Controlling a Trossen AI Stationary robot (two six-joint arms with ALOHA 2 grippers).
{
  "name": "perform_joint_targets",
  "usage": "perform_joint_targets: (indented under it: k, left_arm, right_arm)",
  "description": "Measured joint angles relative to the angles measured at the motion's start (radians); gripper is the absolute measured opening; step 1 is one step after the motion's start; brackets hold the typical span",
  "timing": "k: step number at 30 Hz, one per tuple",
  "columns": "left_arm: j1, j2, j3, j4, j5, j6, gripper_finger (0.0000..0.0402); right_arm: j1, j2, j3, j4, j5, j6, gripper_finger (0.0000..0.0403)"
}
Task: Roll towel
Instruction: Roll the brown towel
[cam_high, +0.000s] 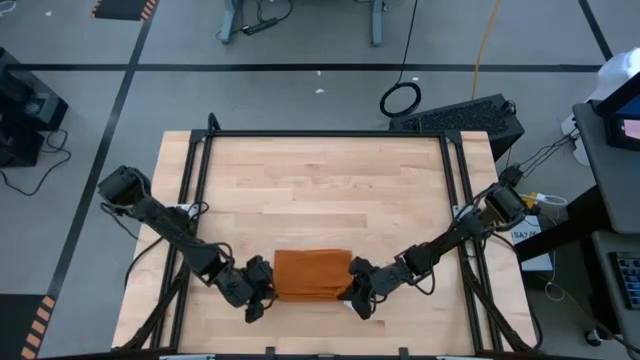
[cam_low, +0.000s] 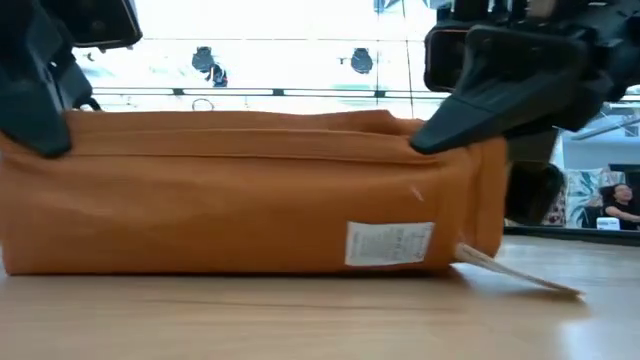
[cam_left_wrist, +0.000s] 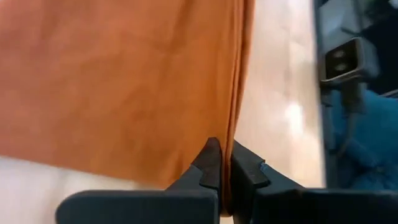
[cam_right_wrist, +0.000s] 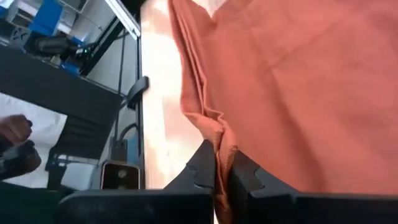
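Note:
The burnt-orange towel lies folded near the table's front edge, between my two grippers. In the low view it stands as a long raised band with its lower edge on the table and a small white tag on its near face. My left gripper is shut on the towel's left end. My right gripper is shut on its right end. My left gripper pinches the towel's left end at a folded edge between its two fingers, several layers together. It comes slanting down from the table's left side. The held edge is raised and the towel's lower edge stays on the table. My right gripper pinches a bunched bit of the towel's right-end edge between its two fingers. It comes slanting down from the table's right side. The cloth wrinkles toward the fingers; the towel's upper edge is raised, its lower part on the table.
The bare wooden tabletop stretches behind the towel to the far edge, framed by black rails. A person's hand shows beyond the table in the right wrist view.

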Motion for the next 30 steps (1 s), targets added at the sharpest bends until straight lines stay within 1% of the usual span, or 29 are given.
perform_joint_targets:
  k: [2,5,9,11,16,20,25,27,30]
  left_arm:
    - [-0.010,0.028,0.000,0.071,0.014,-0.001,0.0011]
    - [-0.011,0.063,0.000,0.170,0.054,0.048,0.0011]
    - [0.020,0.099,-0.001,0.142,0.058,0.074,0.0011]
    - [0.045,0.115,-0.006,0.133,0.076,0.075,0.0011]
    - [0.115,0.152,-0.034,0.172,0.192,0.056,0.0011]
    - [0.160,0.170,-0.054,0.171,0.255,0.009,0.0011]
    - [0.187,0.172,-0.061,0.178,0.288,-0.026,0.0011]
    - [0.194,0.172,-0.062,0.179,0.305,-0.033,0.0011]
    - [0.201,0.172,-0.062,0.179,0.314,-0.051,0.0011]
  right_arm:
    - [0.011,0.000,0.000,0.003,-0.010,0.012,0.0000]
    - [0.011,0.000,0.000,0.002,-0.051,0.012,0.0000]
    - [-0.030,0.007,-0.001,-0.059,-0.102,0.003,0.0000]
    - [-0.050,0.026,-0.001,-0.070,-0.133,-0.006,0.0000]
    - [-0.085,0.091,0.000,-0.024,-0.237,-0.015,0.0000]
    - [-0.104,0.113,0.001,-0.018,-0.267,-0.021,0.0000]
    - [-0.104,0.107,0.000,-0.014,-0.255,-0.080,0.0008]
    - [-0.100,0.097,-0.001,-0.016,-0.223,-0.105,0.0019]
    - [-0.081,0.067,-0.007,-0.055,-0.137,-0.181,0.0045]
